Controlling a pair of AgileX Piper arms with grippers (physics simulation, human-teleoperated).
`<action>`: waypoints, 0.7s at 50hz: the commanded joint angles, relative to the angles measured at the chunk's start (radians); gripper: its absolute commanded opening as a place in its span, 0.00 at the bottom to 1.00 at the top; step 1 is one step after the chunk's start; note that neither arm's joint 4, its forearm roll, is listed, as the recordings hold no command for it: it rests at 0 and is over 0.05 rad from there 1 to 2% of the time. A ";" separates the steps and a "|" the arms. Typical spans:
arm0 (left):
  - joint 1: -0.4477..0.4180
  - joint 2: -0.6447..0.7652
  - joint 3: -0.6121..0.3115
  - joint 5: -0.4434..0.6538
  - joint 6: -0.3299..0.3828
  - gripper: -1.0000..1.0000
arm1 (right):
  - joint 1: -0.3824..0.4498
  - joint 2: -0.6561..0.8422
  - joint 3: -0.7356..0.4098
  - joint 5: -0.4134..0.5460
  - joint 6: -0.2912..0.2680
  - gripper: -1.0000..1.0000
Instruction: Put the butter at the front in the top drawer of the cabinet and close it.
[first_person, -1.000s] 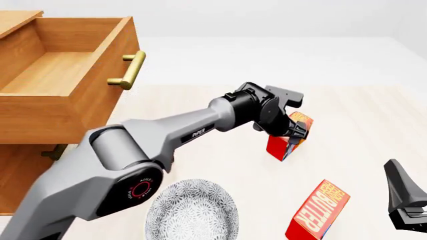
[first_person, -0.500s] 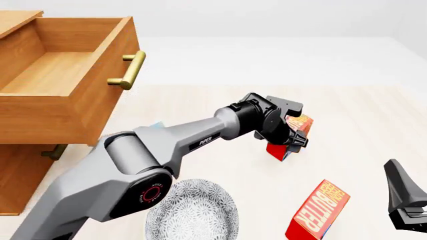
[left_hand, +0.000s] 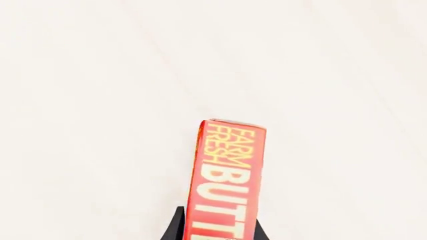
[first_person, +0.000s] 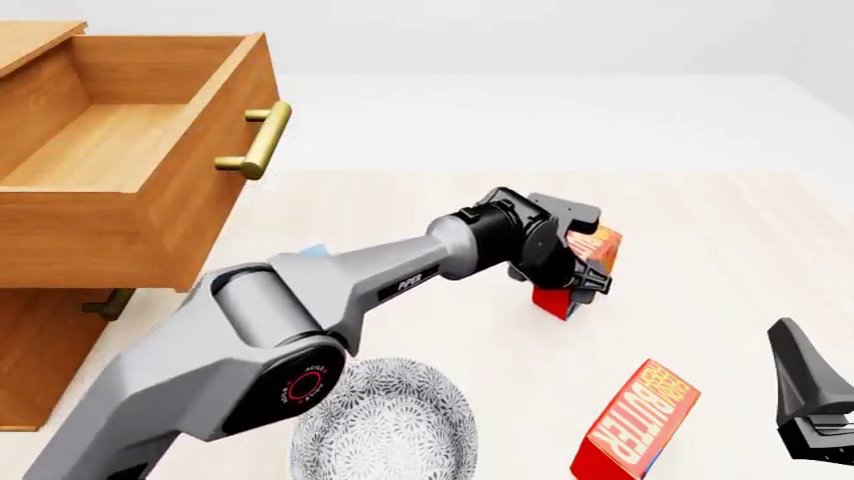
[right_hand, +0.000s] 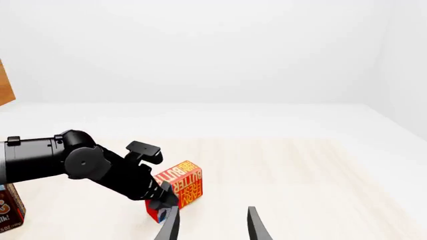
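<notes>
A: Where is the left gripper (first_person: 583, 268)?

B: Near the middle of the table (first_person: 694, 250) in the front view, at the end of the long grey arm that comes in from about seven o'clock. Its black fingers (left_hand: 175, 229) are closed against both sides of a butter carton (first_person: 581, 268).

A: Which carton?

B: The farther one, tilted, its orange "FARM FRESH BUTTER" face turned up. In the left wrist view the same carton (left_hand: 227, 180) stands out between the two finger pads with pale table behind it. From the right wrist view I cannot tell whether its lower corner touches the table.

A: And the second carton?

B: The other butter (first_person: 637, 421) lies at about five o'clock from the gripped one, nearer the camera, flat, apart from both grippers.

A: The right gripper (right_hand: 212, 225)?

B: Low at the four o'clock edge of the front view, holding nothing. The right wrist view shows its two dark fingers parted with bare table between them.

A: The cabinet (first_person: 40, 330)?

B: At nine to ten o'clock. The top drawer (first_person: 127, 150) is pulled out, plain wood inside, its brass handle (first_person: 262, 140) facing the table. A patterned plate (first_person: 384, 420) sits at six o'clock, by the left arm's base.
</notes>
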 joint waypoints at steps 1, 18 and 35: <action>0.004 -0.085 0.062 -0.028 0.031 0.00 | 0.000 0.001 0.002 -0.003 0.001 1.00; 0.018 -0.306 0.243 -0.062 0.047 0.00 | 0.000 0.001 0.002 -0.003 0.000 1.00; 0.065 -0.411 0.279 0.009 0.060 0.00 | 0.000 0.001 0.002 -0.003 0.000 1.00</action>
